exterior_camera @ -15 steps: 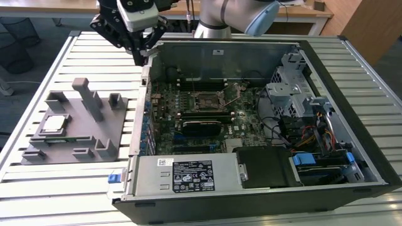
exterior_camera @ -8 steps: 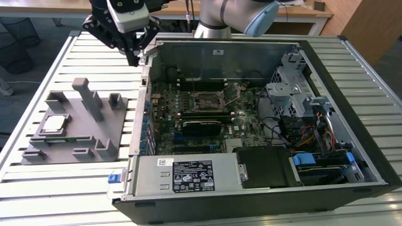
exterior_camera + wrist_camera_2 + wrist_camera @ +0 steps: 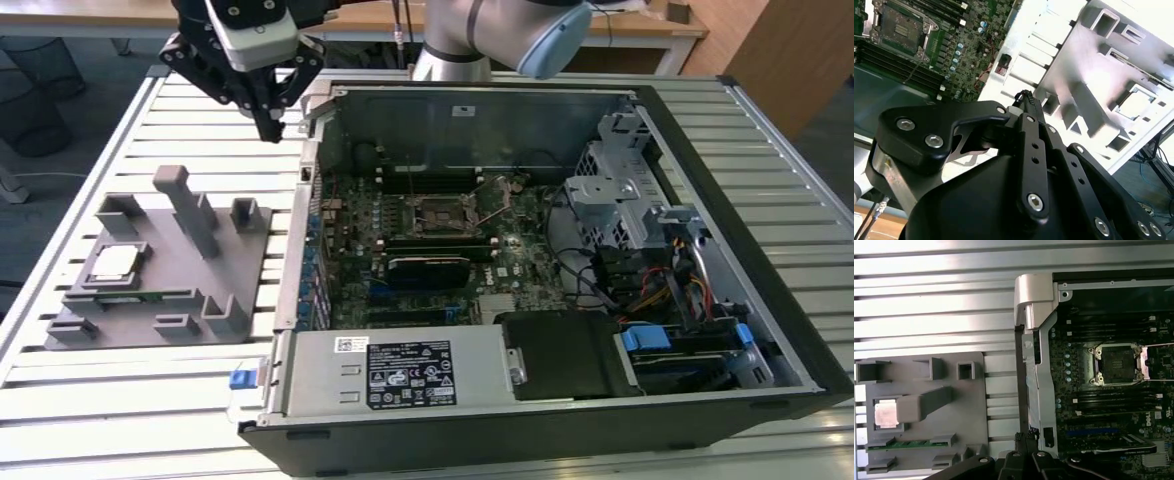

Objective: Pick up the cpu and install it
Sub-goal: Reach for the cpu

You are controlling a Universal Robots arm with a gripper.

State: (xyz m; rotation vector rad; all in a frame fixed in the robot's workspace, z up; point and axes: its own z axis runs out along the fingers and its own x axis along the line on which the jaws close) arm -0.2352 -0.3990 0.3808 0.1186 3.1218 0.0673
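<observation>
Well apart from the cpu [image 3: 114,263], pincer [image 3: 274,128] closed, empty

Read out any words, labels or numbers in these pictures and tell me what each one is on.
Black-and-white label on the silver metal power supply box: print too small to read.
Small white sticker on that box: too small to read.
White markings on the green circuit board: too small to read.
Silver-grey square cpu and grey plastic fixture: no text I can make out.
</observation>
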